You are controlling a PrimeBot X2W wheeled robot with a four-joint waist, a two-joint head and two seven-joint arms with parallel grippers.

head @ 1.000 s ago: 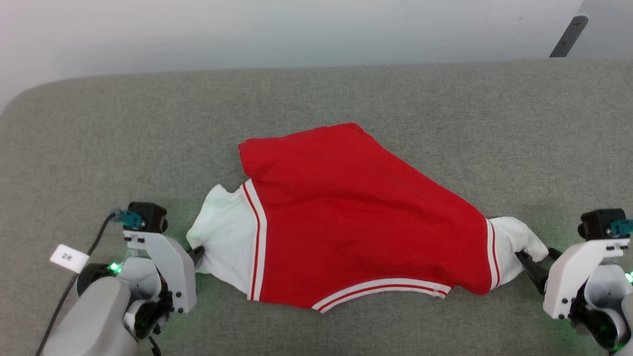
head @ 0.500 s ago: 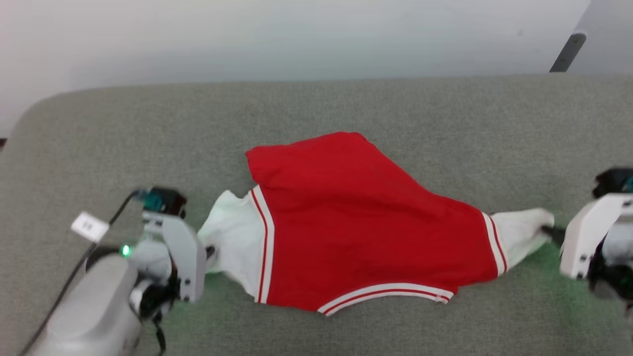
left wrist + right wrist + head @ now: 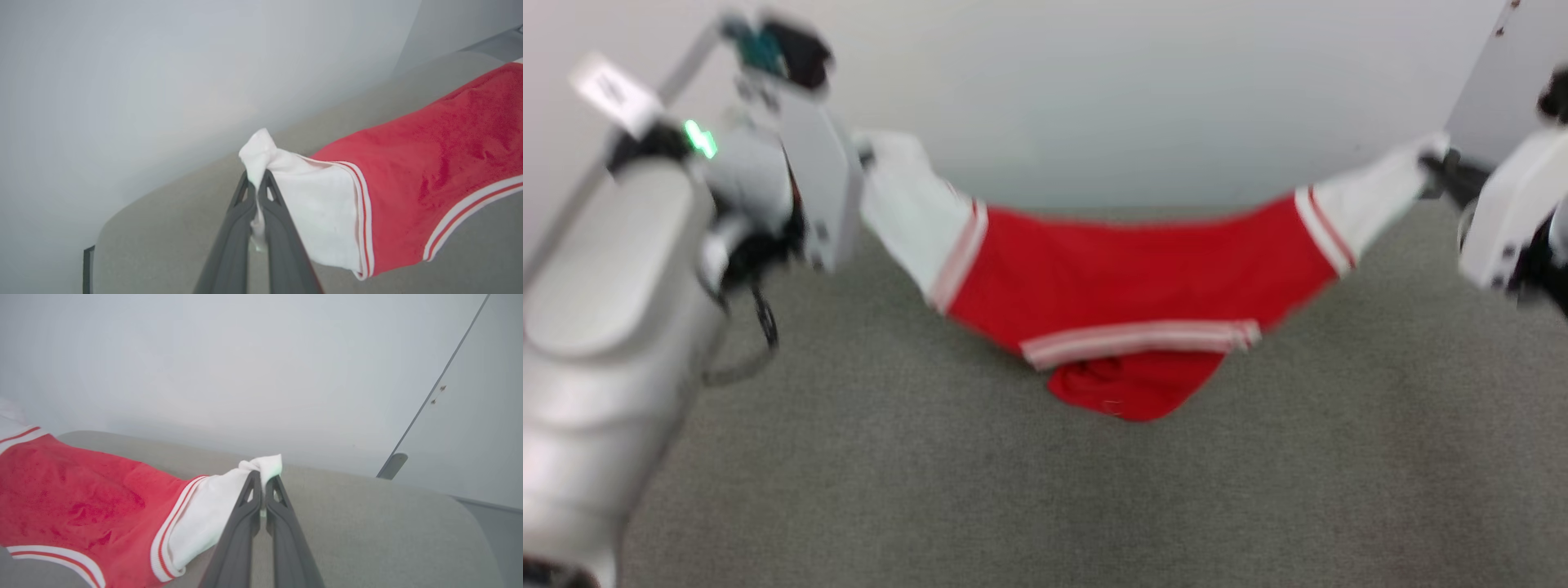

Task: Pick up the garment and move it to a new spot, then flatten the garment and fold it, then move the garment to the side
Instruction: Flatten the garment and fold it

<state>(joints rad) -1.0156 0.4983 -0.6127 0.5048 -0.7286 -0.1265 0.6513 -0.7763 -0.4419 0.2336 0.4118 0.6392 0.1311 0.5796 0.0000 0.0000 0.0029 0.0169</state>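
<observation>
Hanging like a hammock between two robot grippers, the garment (image 3: 1127,278), a red shirt with white sleeves and white-red-white striped trim, is stretched in the air above a grey padded surface (image 3: 1094,506), over the strip along its far edge. The left gripper (image 3: 257,178) has its two dark fingers pressed together on the bunched end of one white sleeve, and a tuft of white cloth pokes out past the tips. The right gripper (image 3: 264,477) pinches the end of the other white sleeve the same way, fingers tight together. In the blurred head view, the sleeves slope down from each gripper to the red body, which sags in the middle. A striped band runs across the low part, and a fold of red cloth droops beneath it; whether that fold touches the surface cannot be told. A pale wall (image 3: 1094,82) rises behind the far edge, with a white panel (image 3: 482,416) beside the far right corner.
</observation>
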